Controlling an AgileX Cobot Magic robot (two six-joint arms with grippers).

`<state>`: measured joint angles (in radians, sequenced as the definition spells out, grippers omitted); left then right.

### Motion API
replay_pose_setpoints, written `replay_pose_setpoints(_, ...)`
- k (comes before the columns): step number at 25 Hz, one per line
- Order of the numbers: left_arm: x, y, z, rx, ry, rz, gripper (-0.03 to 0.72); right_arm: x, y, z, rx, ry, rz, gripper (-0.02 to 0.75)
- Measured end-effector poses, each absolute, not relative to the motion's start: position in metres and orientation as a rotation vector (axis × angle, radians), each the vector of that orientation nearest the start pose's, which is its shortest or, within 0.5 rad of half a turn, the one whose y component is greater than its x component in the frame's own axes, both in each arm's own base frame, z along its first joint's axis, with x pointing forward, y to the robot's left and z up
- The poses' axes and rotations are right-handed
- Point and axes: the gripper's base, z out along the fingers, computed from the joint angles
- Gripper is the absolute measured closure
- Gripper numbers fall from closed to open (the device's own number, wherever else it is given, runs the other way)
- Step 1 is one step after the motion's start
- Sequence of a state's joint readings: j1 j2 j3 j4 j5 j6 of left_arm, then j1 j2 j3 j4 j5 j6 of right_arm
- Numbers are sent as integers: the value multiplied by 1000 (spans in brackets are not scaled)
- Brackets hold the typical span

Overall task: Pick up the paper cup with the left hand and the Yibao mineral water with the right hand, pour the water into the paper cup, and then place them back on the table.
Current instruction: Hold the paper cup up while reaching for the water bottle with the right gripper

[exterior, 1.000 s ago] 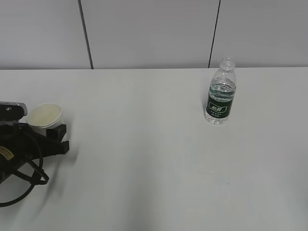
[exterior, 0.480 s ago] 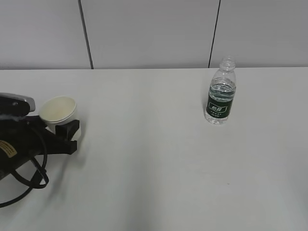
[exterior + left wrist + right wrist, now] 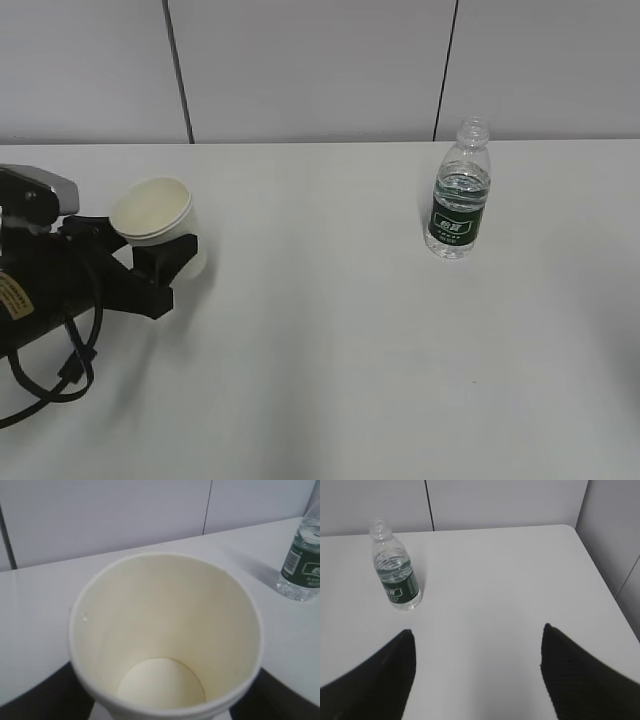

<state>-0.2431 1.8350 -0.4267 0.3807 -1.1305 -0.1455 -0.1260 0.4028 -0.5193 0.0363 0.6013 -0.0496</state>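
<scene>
pale wall panels with dark seams run behind the table, a broad white top that fills every view. on the left of the exterior view the left hand is the biggest thing on it: a black arm with a silver-grey block and a yellow sticker, its fingers closed around the paper cup, one dark finger on each side of the cup's lower wall in the left wrist view. over the last second this hand has carried the cup rightward and up, from the far left edge toward the middle — so the cup is picked up and travelling, tilted back toward the arm, its inside dry and empty. the right hand shows only in its own wrist view, two dark fingers spread wide with nothing between them, hanging well back from the yibao mineral water. that bottle has not moved — it stands uncapped, part full, on the right side of the table. by my reading the bottle grasp is the step outstanding; no pouring can start until then.
</scene>
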Motion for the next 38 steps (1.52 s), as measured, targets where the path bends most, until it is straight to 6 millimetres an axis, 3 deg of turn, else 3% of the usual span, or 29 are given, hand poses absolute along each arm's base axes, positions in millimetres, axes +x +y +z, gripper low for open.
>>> replay_pose_setpoints(5,262,-97,129,491,1737,-470,227,124,-14,306,105,1930,-72,159)
replay_pose_setpoints(8,262,-97,129,493,1737,-471,227,149,-18,295,114,1892,-76,159)
replay_pose_setpoints(14,262,-98,129,496,1738,-473,227,187,-24,254,102,1829,-109,159)
replay_pose_setpoints(18,261,-99,129,513,1736,-481,227,213,-23,226,-23,1851,-129,159)
replay_pose_setpoints(25,261,-99,128,516,1740,-482,227,251,-6,180,-194,1884,10,159)
replay_pose_setpoints(33,261,-99,128,518,1744,-481,227,289,28,150,-301,1888,136,143)
replay_pose_setpoints(38,260,-99,127,521,1754,-478,227,312,37,131,-302,1878,172,107)
